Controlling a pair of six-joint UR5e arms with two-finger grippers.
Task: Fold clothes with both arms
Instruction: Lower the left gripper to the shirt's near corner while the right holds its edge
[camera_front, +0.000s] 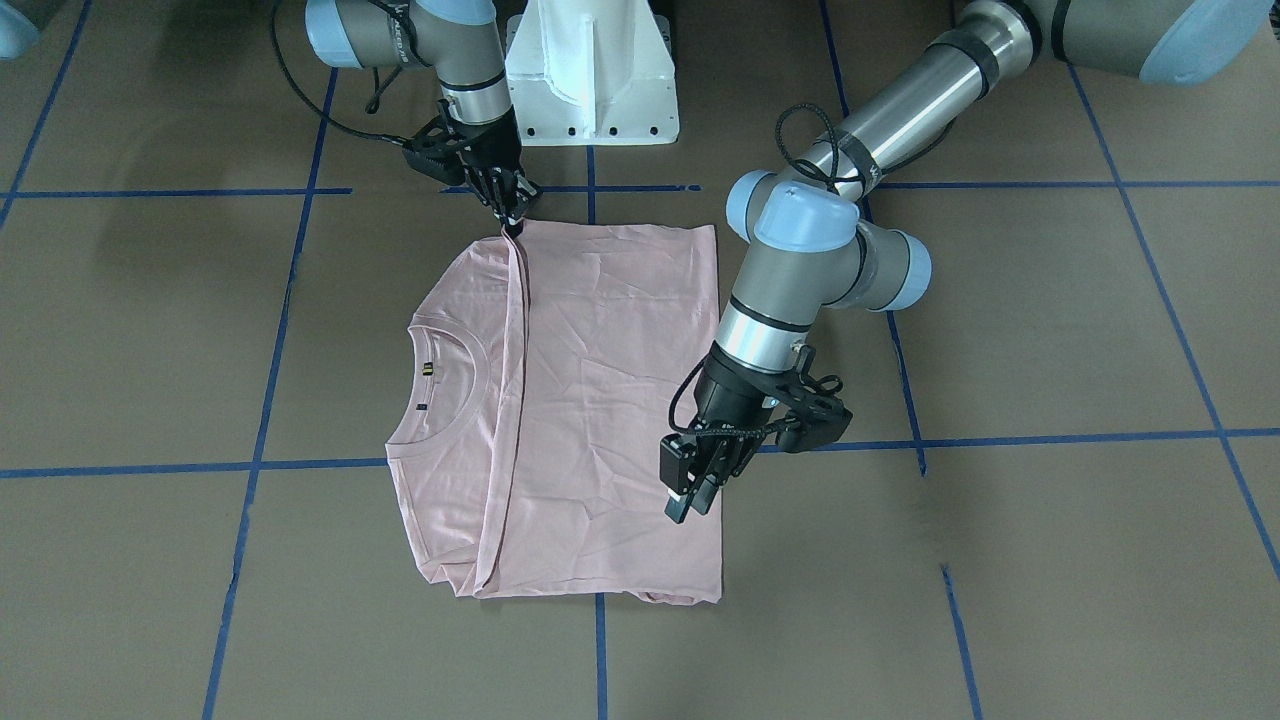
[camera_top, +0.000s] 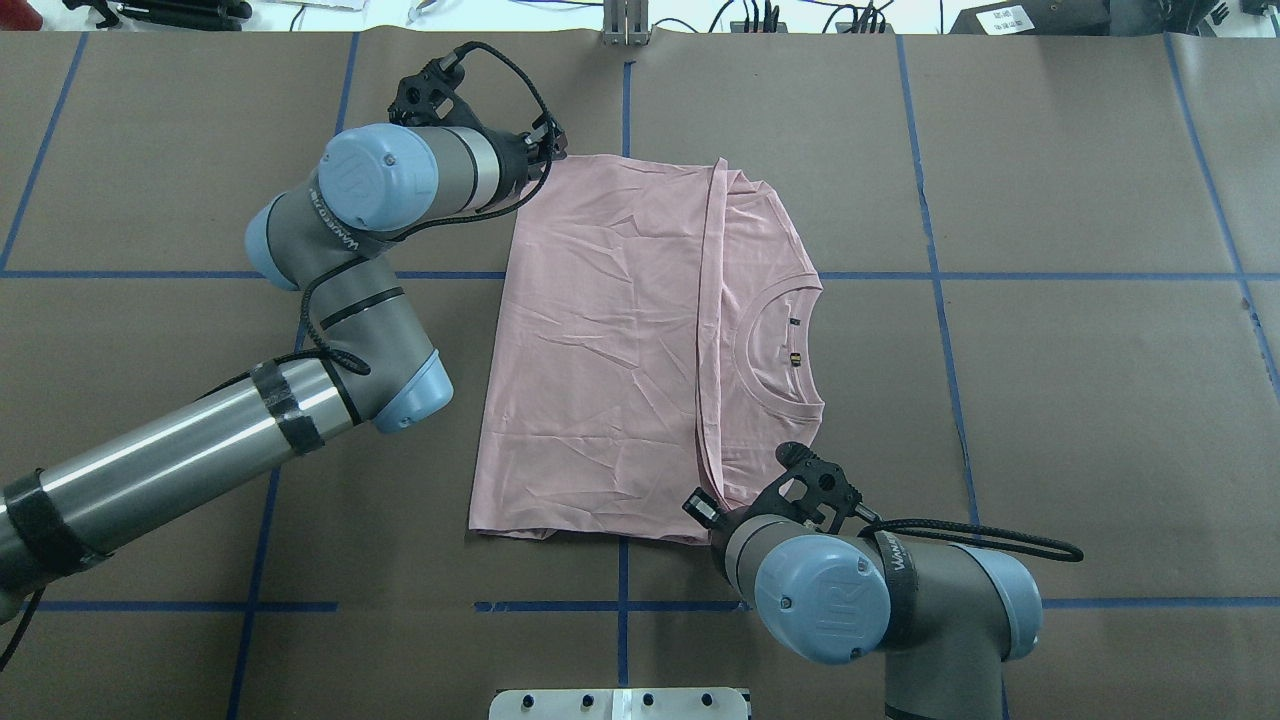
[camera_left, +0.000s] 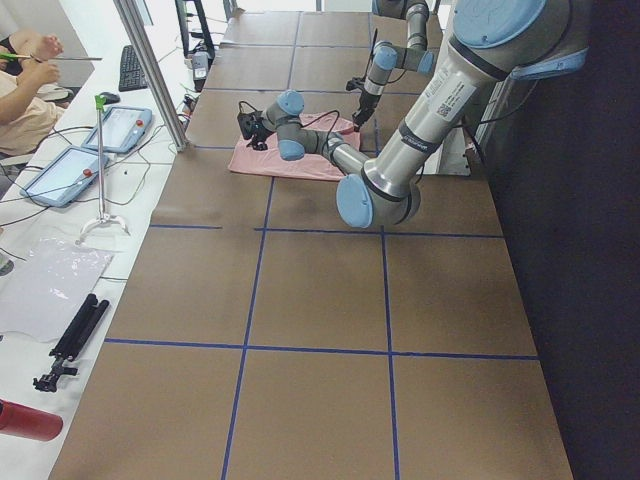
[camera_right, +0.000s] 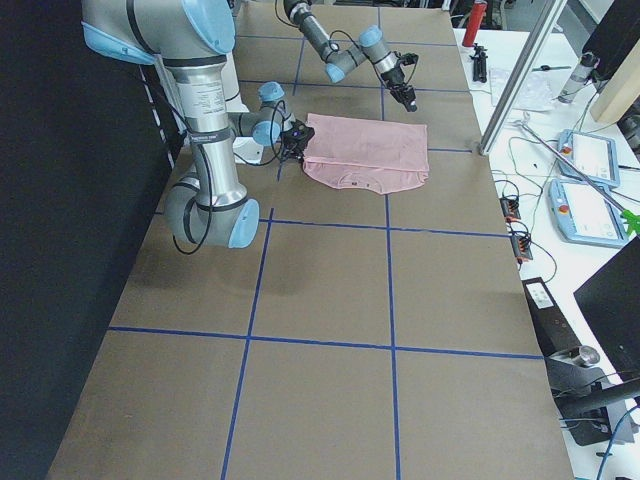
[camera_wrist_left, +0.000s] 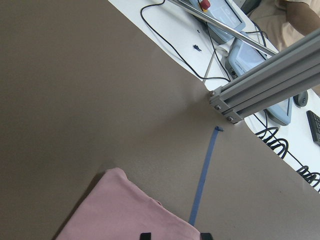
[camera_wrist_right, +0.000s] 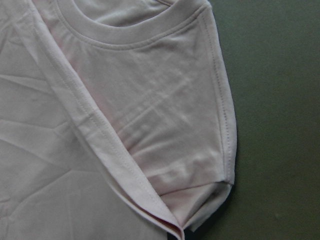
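T-shirt (camera_front: 600, 400) flat on tabletop (camera_front: 1050, 330), half-folded; right arm (camera_front: 470, 70) jaws seemingly pinch fold corner (tips hard to see), likely pinning layers; left arm (camera_front: 800, 270) jaws parted, empty, hovering above cloth.

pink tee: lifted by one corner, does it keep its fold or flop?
Likely floppy: the T-shirt is thin, creased knit lying flat, so a corner lift would probably drape and undo the fold. Probably light; the folded-over edge looks thin even doubled. A push would likely bunch it on the table rather than slide it whole.
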